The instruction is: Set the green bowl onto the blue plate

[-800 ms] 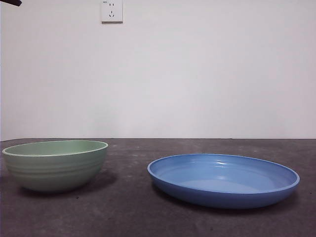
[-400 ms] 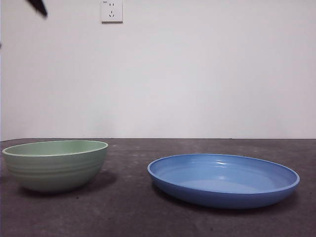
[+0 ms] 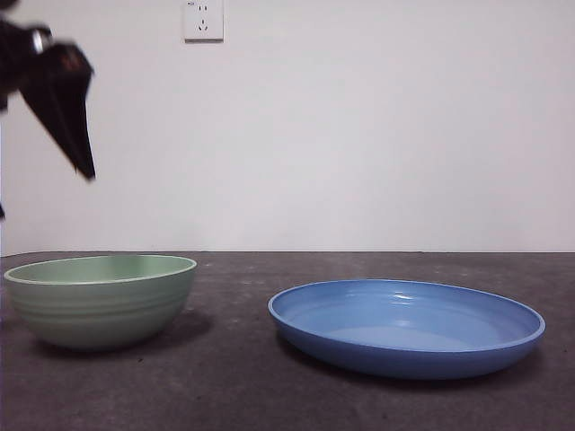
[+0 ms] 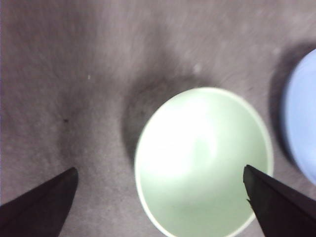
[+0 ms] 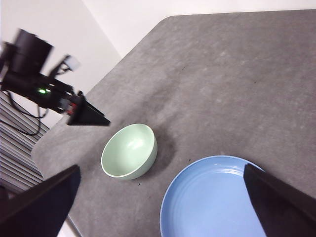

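Observation:
The green bowl (image 3: 101, 301) stands upright on the dark table at the left, empty. To its right, apart from it, lies the blue plate (image 3: 406, 359), also empty. My left gripper (image 3: 43, 190) hangs open in the air above the bowl's left side, touching nothing. In the left wrist view the bowl (image 4: 202, 158) lies below, between the wide-spread jaws of the left gripper (image 4: 159, 169), with the plate's edge (image 4: 303, 128) beside it. My right gripper (image 5: 161, 168) is open and high up, looking down on the bowl (image 5: 129, 150), the plate (image 5: 212, 197) and the left gripper (image 5: 89, 116).
A white wall with a power socket (image 3: 203, 20) stands behind the table (image 3: 269, 395). The table's rounded corner and edge (image 5: 59, 143) lie close to the bowl on the left arm's side.
The left arm has come down from the top left corner toward the bowl and now shows large and dark. Bowl and plate have not moved.

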Controlling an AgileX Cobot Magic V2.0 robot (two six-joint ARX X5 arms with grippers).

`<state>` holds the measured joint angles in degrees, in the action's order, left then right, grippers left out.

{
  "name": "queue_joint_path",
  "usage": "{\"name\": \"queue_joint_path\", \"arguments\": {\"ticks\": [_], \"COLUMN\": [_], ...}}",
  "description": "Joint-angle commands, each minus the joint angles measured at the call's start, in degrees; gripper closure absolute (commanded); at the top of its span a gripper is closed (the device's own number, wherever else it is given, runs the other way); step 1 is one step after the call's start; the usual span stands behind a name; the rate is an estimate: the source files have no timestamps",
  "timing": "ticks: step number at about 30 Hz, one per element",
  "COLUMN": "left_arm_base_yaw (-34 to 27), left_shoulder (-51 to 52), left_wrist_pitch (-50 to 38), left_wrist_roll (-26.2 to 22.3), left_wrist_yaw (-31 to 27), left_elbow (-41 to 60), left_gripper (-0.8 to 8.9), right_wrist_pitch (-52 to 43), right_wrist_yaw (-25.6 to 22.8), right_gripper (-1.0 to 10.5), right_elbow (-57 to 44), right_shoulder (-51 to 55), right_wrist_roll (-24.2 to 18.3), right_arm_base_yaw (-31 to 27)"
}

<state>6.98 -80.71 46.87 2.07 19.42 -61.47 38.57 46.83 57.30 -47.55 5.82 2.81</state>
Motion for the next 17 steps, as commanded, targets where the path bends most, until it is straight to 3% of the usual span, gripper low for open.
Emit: {"name": "queue_joint_path", "arguments": {"ticks": [1, 9, 17], "left_arm_base_yaw": [0.07, 0.07, 0.15], "left_shoulder": [-4.74, -12.74, -14.91], "left_wrist_pitch": [-0.46, -2.45, -2.82], "left_wrist_roll": [-1.99, -2.71, -2.73], "left_wrist_yaw": [-0.11, -0.11, -0.11], "left_elbow": [-1.18, -1.18, -1.18], "left_gripper": [2.20, 2.35, 5.54], "right_wrist_pitch": [-0.35, -0.35, -0.35], "right_wrist_yaw": [0.31, 0.31, 0.31], "right_gripper": [3.1, 3.1, 3.1], "right_elbow": [1.07, 1.07, 1.07], "right_shoulder": [-0.28, -0.28, -0.28], "right_wrist_roll": [-0.07, -0.04, 0.00], "right_arm_base_yaw": [0.13, 0.13, 0.13]}}
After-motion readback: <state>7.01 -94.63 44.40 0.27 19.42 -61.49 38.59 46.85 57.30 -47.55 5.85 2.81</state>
